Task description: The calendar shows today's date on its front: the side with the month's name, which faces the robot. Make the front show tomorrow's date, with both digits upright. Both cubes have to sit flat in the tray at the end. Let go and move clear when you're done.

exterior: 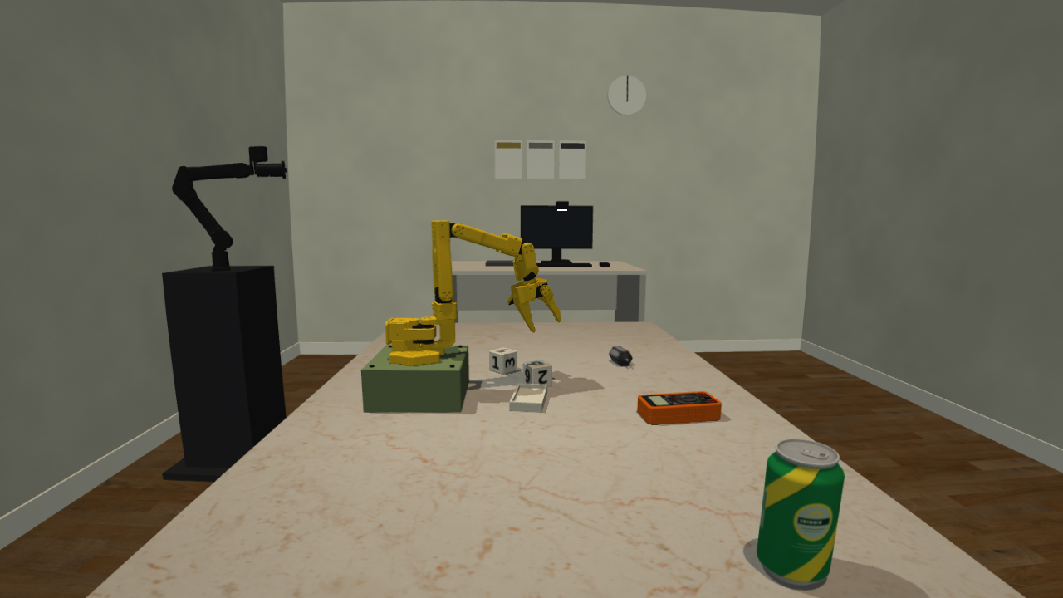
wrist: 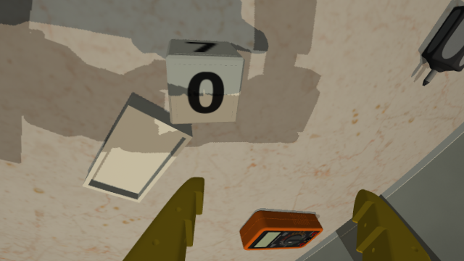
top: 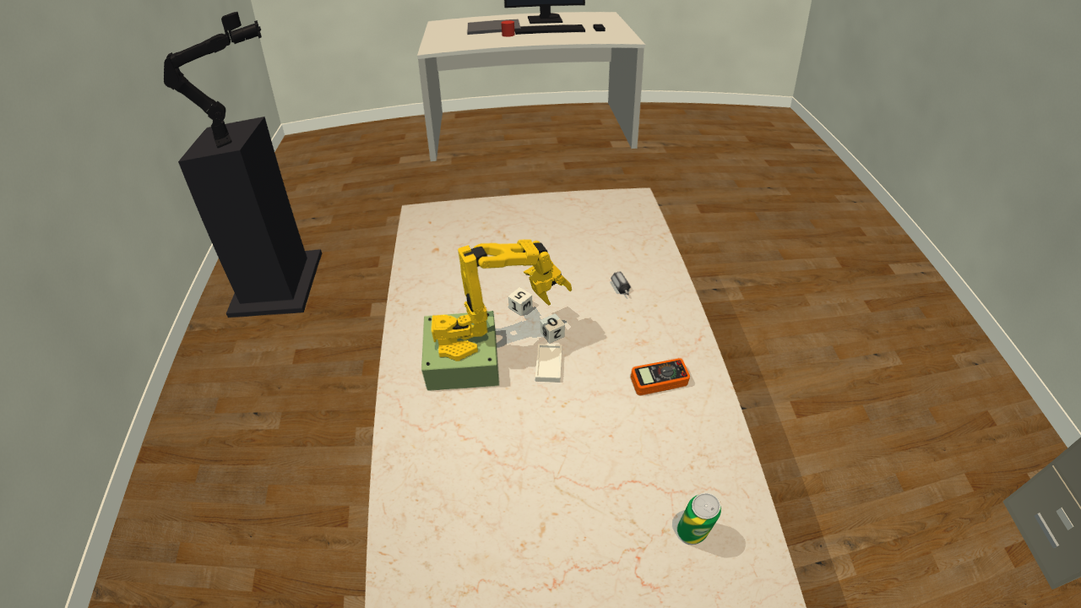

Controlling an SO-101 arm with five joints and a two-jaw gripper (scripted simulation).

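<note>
Jaws well apart with nothing between them, up above the table, and both cubes out of the tray
Below the jaws, the 0 cube has its 0 facing up and a 2 on one side; it sits just beside the tray, though I can't tell if they touch. The other cube stands near it, 5 on top, with 1 and 3 on its sides. Farther out there's a dark tool, then the orange meter lying face up, and the green can upright, well apart from everything else
</note>
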